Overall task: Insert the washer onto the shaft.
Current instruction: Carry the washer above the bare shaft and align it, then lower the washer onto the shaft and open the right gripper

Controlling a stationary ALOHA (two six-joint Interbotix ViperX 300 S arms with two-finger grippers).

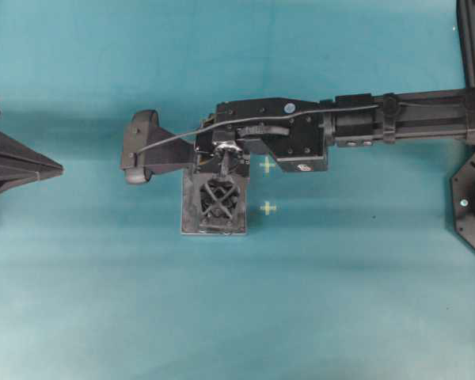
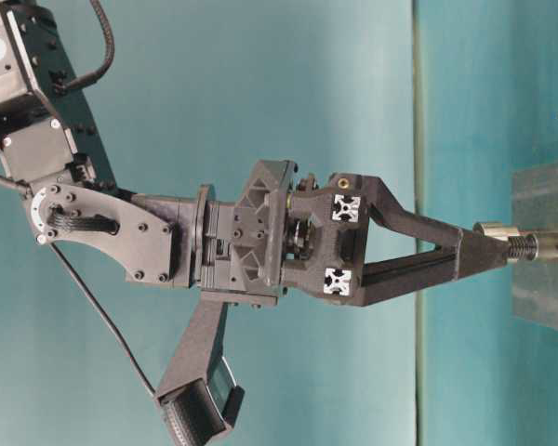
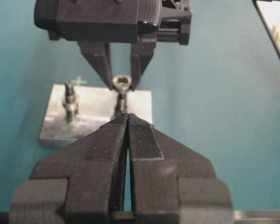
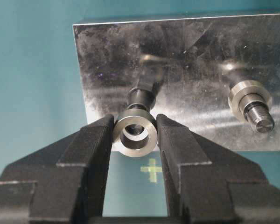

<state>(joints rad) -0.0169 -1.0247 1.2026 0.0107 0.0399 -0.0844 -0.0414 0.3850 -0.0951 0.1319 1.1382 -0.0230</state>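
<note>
A: Fingers (image 3: pixel 109 144) of the left gripper (image 3: pixel 127 122) are pressed together, holding nothing, parked short of the metal block (image 3: pixel 91 109).

B: Right gripper (image 4: pixel 135 133)?

A: Its two fingers pinch the washer (image 4: pixel 136 133) by the rim, one each side, bore facing down the shaft (image 4: pixel 141 97).

B: Step?

A: Alignment, I'd say. Washer sits at the shaft tip, looks barely started or not yet on. Next: keep bore centred, push along the shaft, then release.

B: Anything else on the counter (image 1: pixel 364 301)?

A: Second shaft (image 4: pixel 256 114) to the right in the right wrist view, already wearing a washer.
</note>
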